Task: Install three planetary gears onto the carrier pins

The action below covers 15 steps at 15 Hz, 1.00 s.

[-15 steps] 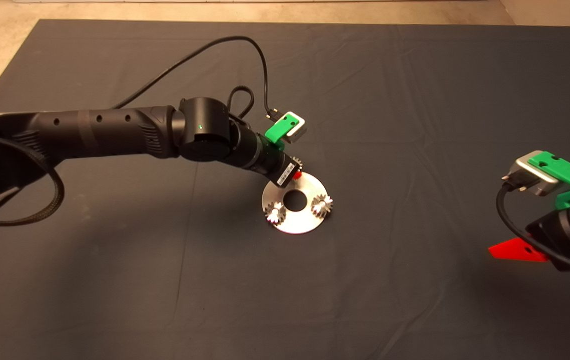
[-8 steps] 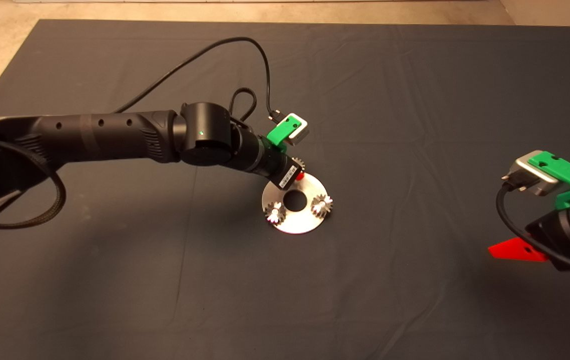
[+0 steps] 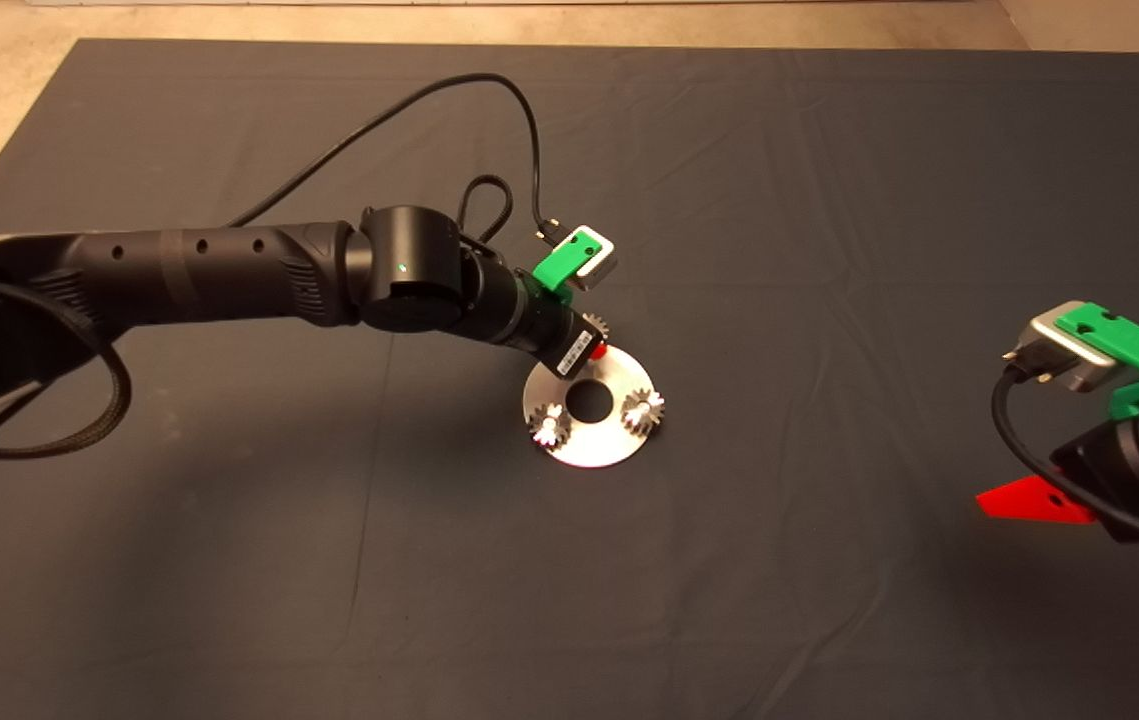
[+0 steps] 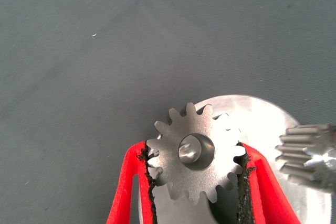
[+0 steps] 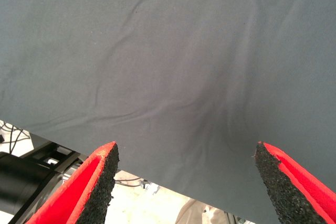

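The silver disc (image 3: 591, 443) lies mid-mat with two planetary gears (image 3: 549, 425) (image 3: 643, 408) seated on it, covering their carrier pins. My left gripper (image 3: 593, 347) hovers over the disc's far rim, shut on the third gear (image 4: 195, 155), which lies flat between the red fingers (image 4: 128, 182). Through that gear's bore a silvery shape shows; I cannot tell whether it is a pin. The disc (image 4: 252, 113) lies just beneath it, and a seated gear (image 4: 310, 153) is beside it. My right gripper (image 3: 1029, 499) waits open at the lower right edge, holding nothing (image 5: 186, 179).
The left arm's black cable (image 3: 489, 95) loops over the mat behind the wrist. The dark mat (image 3: 829, 200) has light wrinkles. Bare floor shows beyond the mat's far and left edges.
The left arm shifted slightly to the right with the gear over the disc's far rim, then held still. The right arm has not moved.
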Available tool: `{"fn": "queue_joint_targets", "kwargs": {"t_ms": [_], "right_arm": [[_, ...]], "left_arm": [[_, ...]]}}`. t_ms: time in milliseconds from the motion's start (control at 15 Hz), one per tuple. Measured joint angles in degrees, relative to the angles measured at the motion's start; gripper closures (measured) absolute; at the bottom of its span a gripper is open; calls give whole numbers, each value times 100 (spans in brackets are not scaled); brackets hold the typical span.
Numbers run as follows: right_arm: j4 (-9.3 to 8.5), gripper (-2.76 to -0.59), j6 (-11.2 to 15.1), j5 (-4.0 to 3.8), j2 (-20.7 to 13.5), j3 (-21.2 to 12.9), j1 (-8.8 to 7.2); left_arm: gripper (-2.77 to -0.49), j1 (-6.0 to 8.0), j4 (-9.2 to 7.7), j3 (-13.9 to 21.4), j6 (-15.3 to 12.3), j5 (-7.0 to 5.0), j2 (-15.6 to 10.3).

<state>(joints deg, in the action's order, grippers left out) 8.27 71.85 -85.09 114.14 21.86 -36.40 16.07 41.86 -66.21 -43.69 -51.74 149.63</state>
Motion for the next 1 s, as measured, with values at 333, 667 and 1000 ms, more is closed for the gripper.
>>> {"fn": "queue_joint_targets", "kwargs": {"t_ms": [333,667,1000], "right_arm": [[0,-191,0,0,0,0,0],[0,-192,0,0,0,0,0],[0,-191,0,0,-2,0,0]], "left_arm": [[-59,-4,-2,37,-5,3,-71],[-59,-50,55,85,-33,5,-59],[-59,-164,168,85,-107,35,-59]]}}
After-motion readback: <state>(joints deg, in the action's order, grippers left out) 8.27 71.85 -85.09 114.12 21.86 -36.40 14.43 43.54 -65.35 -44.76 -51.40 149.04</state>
